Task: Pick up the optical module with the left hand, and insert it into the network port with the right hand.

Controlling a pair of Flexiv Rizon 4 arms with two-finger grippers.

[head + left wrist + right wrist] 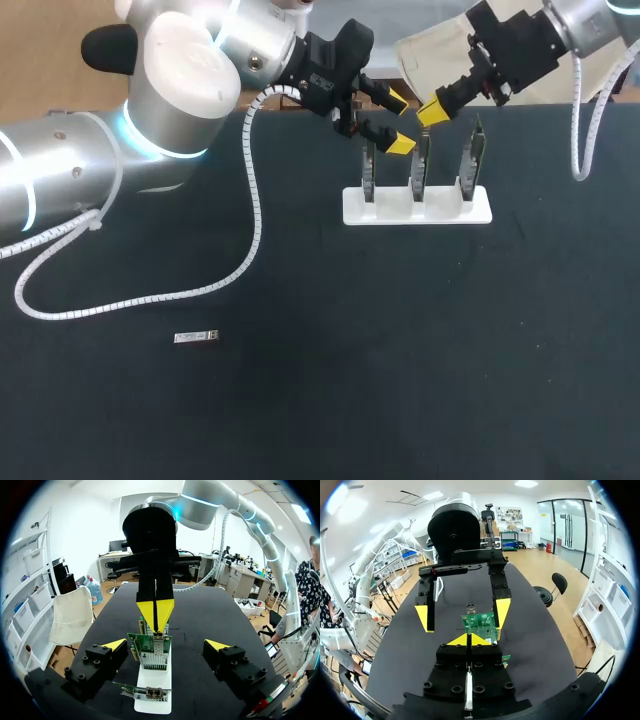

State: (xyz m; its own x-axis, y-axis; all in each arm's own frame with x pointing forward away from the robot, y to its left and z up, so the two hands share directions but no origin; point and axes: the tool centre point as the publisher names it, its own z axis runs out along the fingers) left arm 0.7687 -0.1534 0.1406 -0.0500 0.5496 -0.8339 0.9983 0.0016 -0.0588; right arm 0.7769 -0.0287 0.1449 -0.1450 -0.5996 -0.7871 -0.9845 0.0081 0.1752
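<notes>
Optical module lies flat on table, front-left, well apart from both grippers; neither touches it. L gripper released, fingers wide apart, nothing btwn them, hovering over left end of white card holder. R gripper clenched tip-to-tip on nothing, just above middle network card, facing L gripper.
</notes>
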